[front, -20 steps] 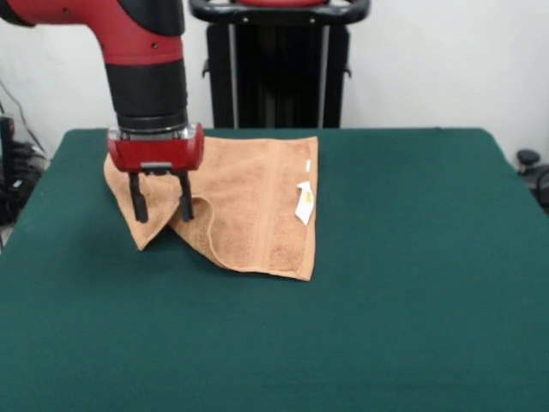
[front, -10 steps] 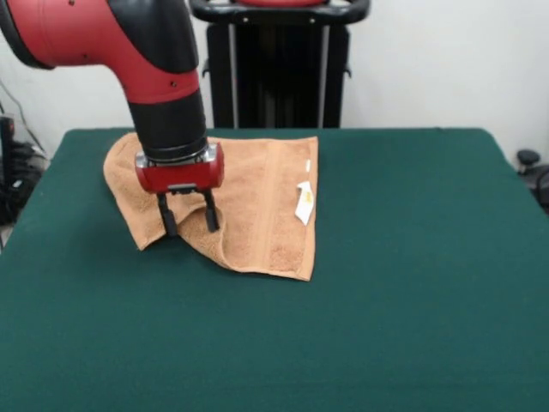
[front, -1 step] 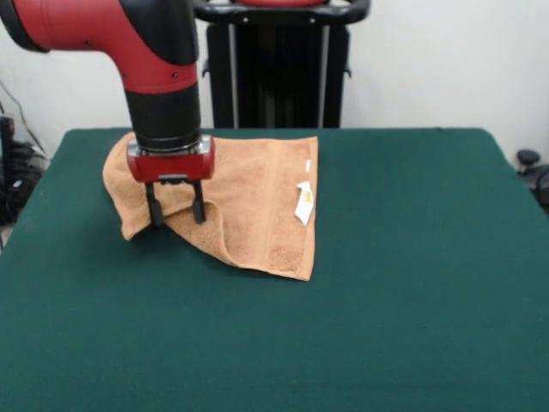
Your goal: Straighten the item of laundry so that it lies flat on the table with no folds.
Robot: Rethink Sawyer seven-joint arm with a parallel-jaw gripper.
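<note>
Gripper (front, -1 step: 175,214) jaws spread, straddling towel (front, -1 step: 249,202) fold left of tag (front, -1 step: 304,202); pinch top layer only, drag outward low.

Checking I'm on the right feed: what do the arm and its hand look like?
The arm has glossy red shells with black sections and a black cylindrical wrist. The hand has a red block body with a small grey plate on its face and two thin black fingers. No cables or markings show.
</note>
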